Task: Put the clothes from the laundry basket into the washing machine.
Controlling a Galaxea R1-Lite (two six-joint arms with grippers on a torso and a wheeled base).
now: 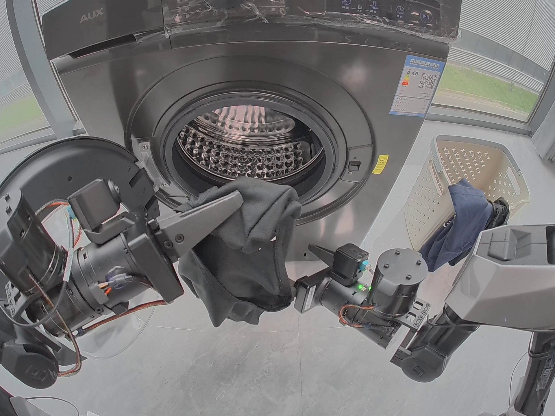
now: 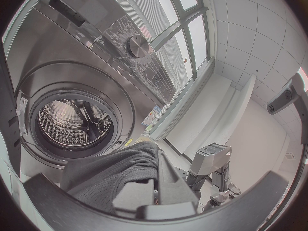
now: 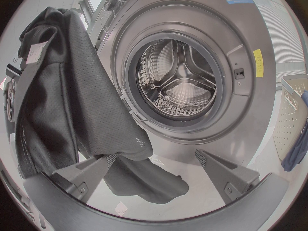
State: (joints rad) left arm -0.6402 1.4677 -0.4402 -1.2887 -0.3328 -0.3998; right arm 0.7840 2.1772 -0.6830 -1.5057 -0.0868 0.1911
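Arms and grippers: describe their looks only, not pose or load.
The left gripper and right gripper have long dark grey wedge fingers with screw heads; the right's tips carry hatched pads. The left arm is a black cylinder with loose orange and brown cables and a boxy camera mount. The right arm has a pale grey shell, black round joints, an orange wire and a green light.

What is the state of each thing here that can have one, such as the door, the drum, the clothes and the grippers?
washing machine door: open, swung to the robot's left.
drum: empty.
grey garment: hanging from the left gripper before the opening, not yet inside.
left gripper: shut on the grey garment.
right gripper: open, by the garment's lower edge.
blue garment: draped over the laundry basket rim.
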